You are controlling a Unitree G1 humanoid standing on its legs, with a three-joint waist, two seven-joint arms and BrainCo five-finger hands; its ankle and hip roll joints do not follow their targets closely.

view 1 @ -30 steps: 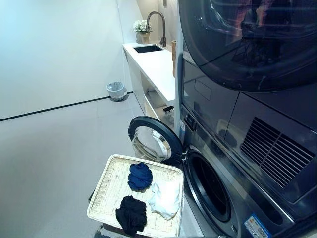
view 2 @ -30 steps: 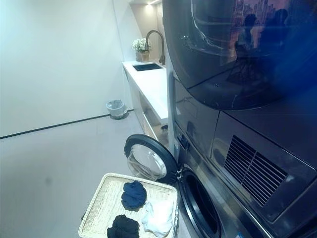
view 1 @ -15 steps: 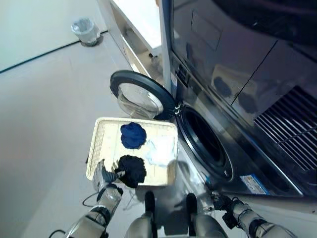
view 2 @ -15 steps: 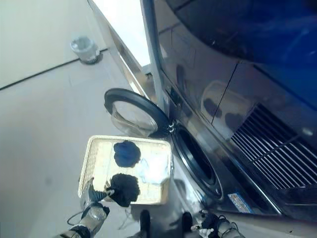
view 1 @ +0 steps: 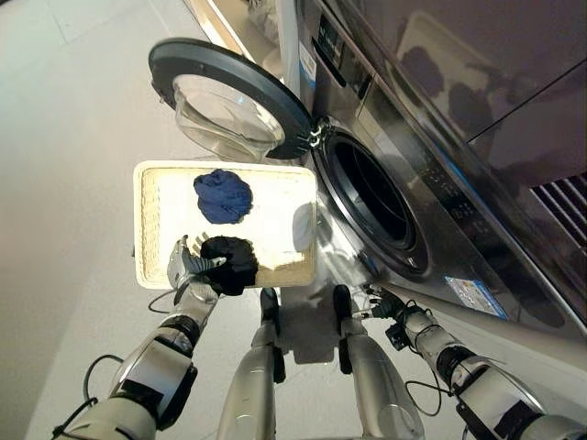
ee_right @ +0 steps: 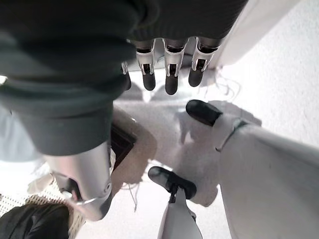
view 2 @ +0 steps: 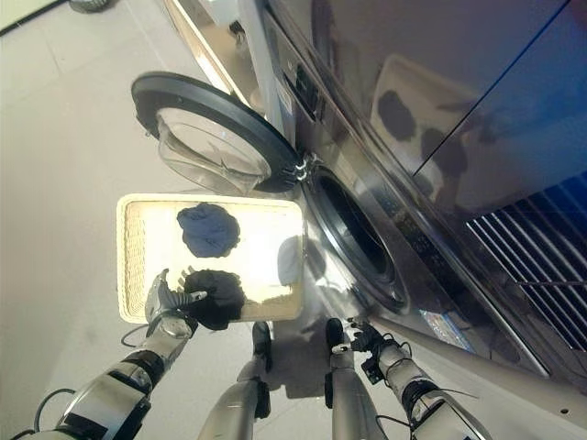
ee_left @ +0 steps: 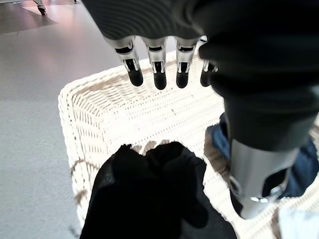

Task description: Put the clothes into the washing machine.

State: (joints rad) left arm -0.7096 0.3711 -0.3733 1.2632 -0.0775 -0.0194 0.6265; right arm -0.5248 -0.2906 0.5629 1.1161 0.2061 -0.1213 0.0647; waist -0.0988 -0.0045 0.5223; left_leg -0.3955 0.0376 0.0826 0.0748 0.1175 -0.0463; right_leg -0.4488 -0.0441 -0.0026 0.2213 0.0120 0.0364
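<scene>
While the view tips lower, the left hand (view 1: 188, 266) hovers spread beside the black garment (view 1: 229, 263).

Sticker on washing machine (view 1: 394, 211) front (print illegible).

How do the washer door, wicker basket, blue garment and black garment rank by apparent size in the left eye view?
1. Wicker basket
2. Washer door, slightly smaller; it is seen at an angle, so this is unsure.
3. Blue garment and black garment look alike; no ranking.
</scene>
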